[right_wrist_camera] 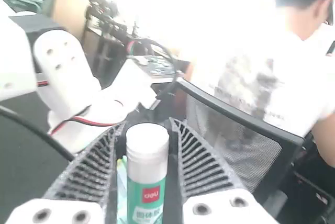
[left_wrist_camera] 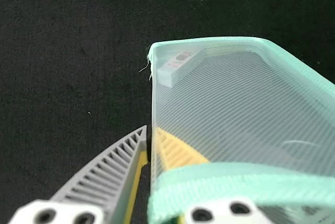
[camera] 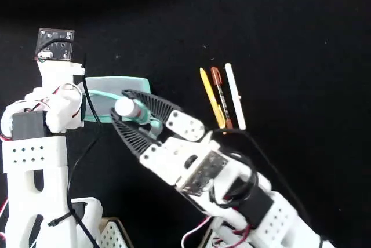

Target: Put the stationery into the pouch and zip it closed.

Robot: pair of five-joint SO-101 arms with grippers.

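A teal-edged mesh pouch (camera: 119, 84) lies at the table's left, and my left gripper (left_wrist_camera: 152, 136) is shut on its edge, one grey finger (left_wrist_camera: 107, 174) outside the mesh and one yellow-faced finger (left_wrist_camera: 178, 150) behind it. A small white block (left_wrist_camera: 175, 67) lies inside the pouch (left_wrist_camera: 235, 109) at its far end. My right gripper (camera: 120, 109) is shut on a glue stick (camera: 126, 108) with a white cap and green body, held tilted over the pouch. The glue stick (right_wrist_camera: 146, 171) stands between the right gripper's (right_wrist_camera: 147, 125) fingers. Three pens lie side by side at centre right: yellow (camera: 211, 97), brown (camera: 220, 94), white (camera: 235, 94).
Black cloth covers the table (camera: 290, 39). The left arm's white body (camera: 35, 167) fills the left front, with a small circuit board (camera: 55, 44) above it. The right arm (camera: 232, 190) crosses the front middle, just short of the pens' near ends.
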